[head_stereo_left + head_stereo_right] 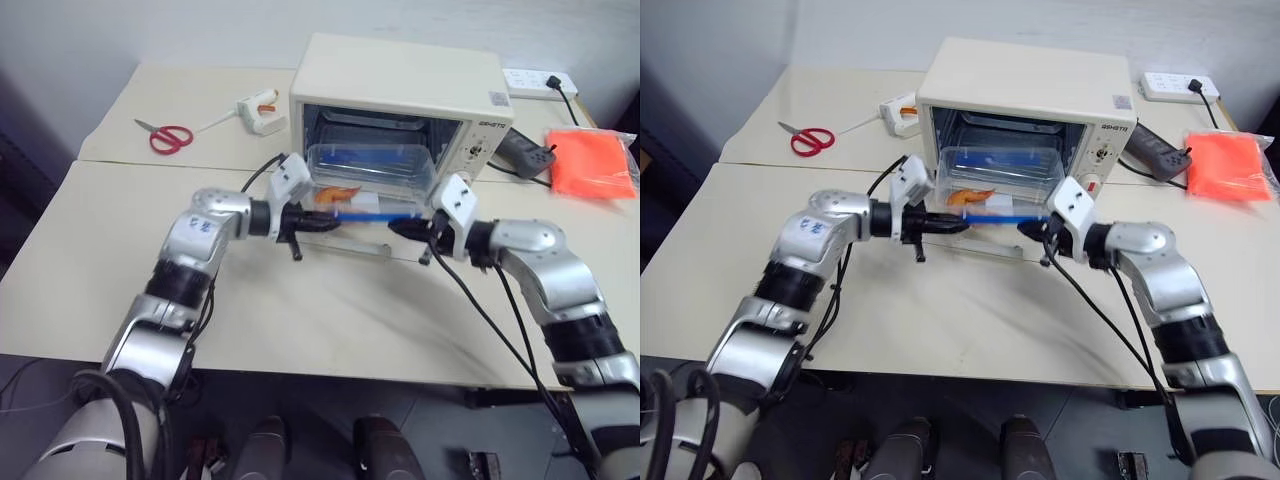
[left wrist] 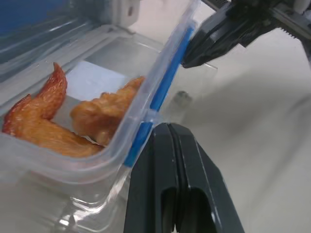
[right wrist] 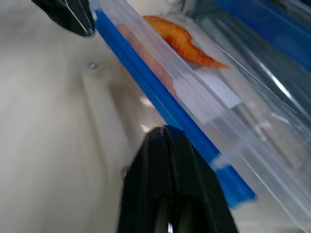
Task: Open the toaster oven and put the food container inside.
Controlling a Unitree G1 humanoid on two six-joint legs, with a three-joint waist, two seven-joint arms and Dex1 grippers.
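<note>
In the left eye view, at the far middle of the table [image 1: 300, 320]: toaster oven [image 1: 400, 85] standing with its door [image 1: 345, 245] dropped flat toward the near side, food container [image 1: 365, 180] resting on that door right at the cavity mouth, long axis running left to right, near blue clip bar [image 1: 375, 213] facing the arms. Left gripper [image 1: 325, 224] at the container's near left corner, right gripper [image 1: 395, 228] at its near right corner, both fingers pressed together, nothing clamped between them, tips at or just beside the near bar; actual contact too close to call. Container lying just beyond both tips, so any push would go straight toward the far side, into the oven; neither arm clearly nearer. In the right eye view: same layout, closed tips bracketing the blue bar from left and right, orange food showing through the clear wall. In the left wrist view: own black fingers [image 2: 167, 194] shut tight together, empty, just beside the container's corner and blue clip, right gripper's dark tips across the bar's far end. In the right wrist view: own fingers [image 3: 170, 189] likewise shut and empty, lying against or just beside the blue bar, left gripper's tip at its other end.
</note>
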